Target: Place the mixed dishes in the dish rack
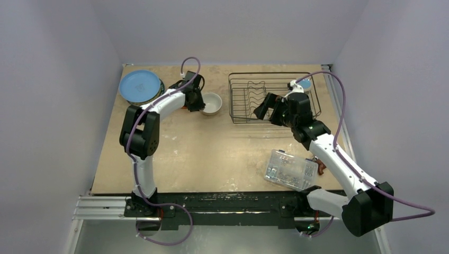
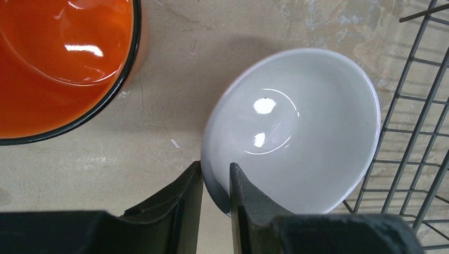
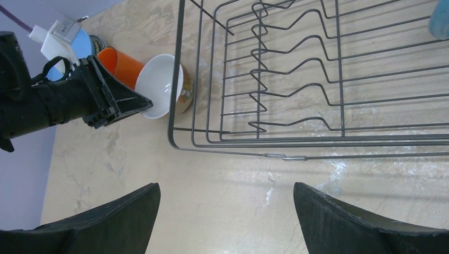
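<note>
Now the left gripper pinches the white bowl's rim.
One finger inside, one outside, jaws narrow; right gripper gapes wide near the dish rack.

The glossy orange black-rimmed cup is cropped at the top-left; the light-blue ceramic mug is cut by the right edge.

Table: dish rack, orange cup, box

Left hand seemingly pinching, right hand (wide)
</note>
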Robot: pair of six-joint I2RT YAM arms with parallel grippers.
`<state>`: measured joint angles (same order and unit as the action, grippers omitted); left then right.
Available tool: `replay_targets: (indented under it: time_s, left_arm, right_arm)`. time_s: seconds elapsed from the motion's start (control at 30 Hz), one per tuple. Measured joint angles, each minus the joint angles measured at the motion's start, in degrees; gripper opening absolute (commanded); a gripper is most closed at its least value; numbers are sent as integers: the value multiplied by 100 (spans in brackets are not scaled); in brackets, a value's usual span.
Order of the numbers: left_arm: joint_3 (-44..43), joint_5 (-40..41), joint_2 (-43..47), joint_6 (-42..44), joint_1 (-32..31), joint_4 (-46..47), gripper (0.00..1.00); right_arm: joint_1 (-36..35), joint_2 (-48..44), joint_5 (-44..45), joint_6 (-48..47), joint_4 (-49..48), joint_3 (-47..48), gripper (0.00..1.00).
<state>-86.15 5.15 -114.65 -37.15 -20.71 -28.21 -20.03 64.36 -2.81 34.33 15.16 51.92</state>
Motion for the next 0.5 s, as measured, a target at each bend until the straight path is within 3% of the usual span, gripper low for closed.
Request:
replay_targets:
  time_s: [0.1,0.23,0.5]
  left_arm:
    - [-24,-72,-13,96,0,-31,23]
    - [-146,-103,-136,208,2,-50,1]
    - [20,46,186,350,15,-188,0]
  right_arm:
    - [-157,52,61,28,68,76,98]
    - [-264,50,98,63,125,157,98]
    - [-321,-85,323,83,247,173,98]
